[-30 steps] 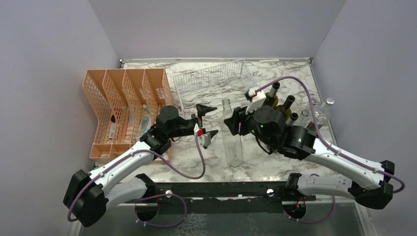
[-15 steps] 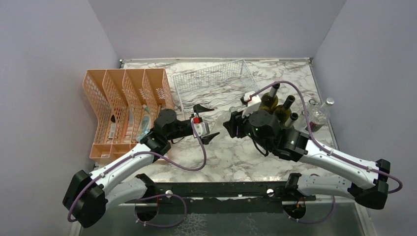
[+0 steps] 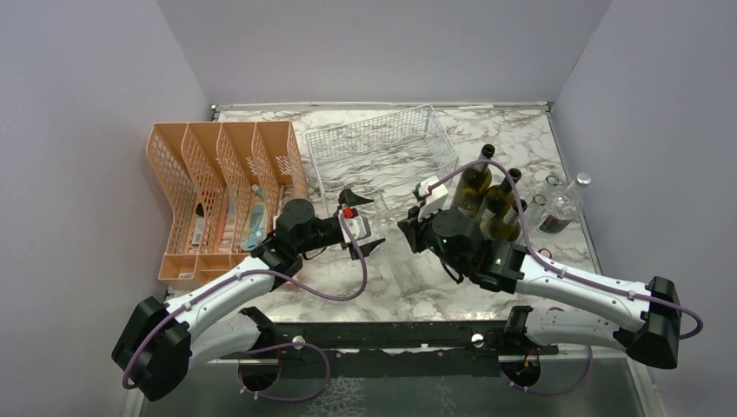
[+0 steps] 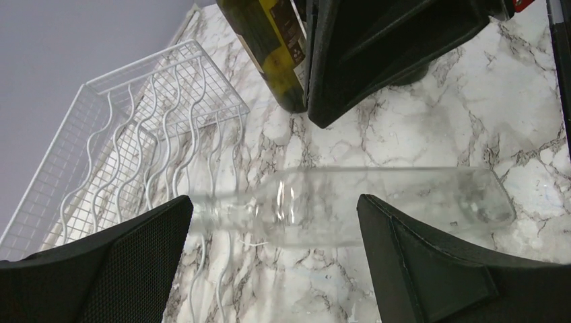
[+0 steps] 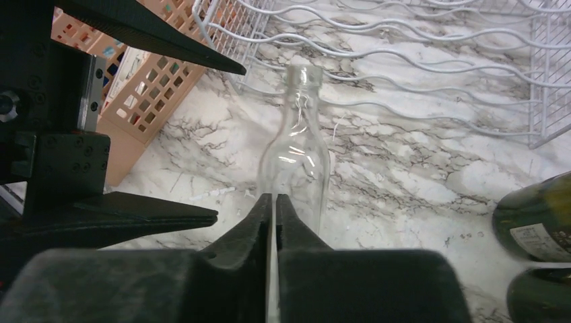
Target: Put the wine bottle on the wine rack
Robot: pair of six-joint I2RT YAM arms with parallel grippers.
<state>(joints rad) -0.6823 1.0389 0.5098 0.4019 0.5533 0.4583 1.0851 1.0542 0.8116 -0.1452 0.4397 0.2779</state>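
The clear glass wine bottle (image 4: pixel 363 202) is tipped over on the marble table, neck toward the white wire wine rack (image 3: pixel 374 148). It also shows in the right wrist view (image 5: pixel 294 158), stretching away from my right gripper. My left gripper (image 3: pixel 365 221) is open, its fingers wide on either side of the bottle's neck end and apart from it (image 4: pixel 273 202). My right gripper (image 3: pixel 408 228) is shut and empty, its tips (image 5: pixel 275 198) near the bottle's shoulder. The rack also shows in both wrist views (image 4: pixel 135 108) (image 5: pixel 417 40).
Three dark green bottles (image 3: pixel 487 195) stand right of my right gripper; one shows in the left wrist view (image 4: pixel 276 47). A small clear bottle (image 3: pixel 565 204) stands near the right wall. The orange mesh file organiser (image 3: pixel 217 191) stands at the left.
The clear bottle was in my right gripper a second ago; it has gone over toward the rack as my right gripper moved left and down. My left gripper shifted slightly down.
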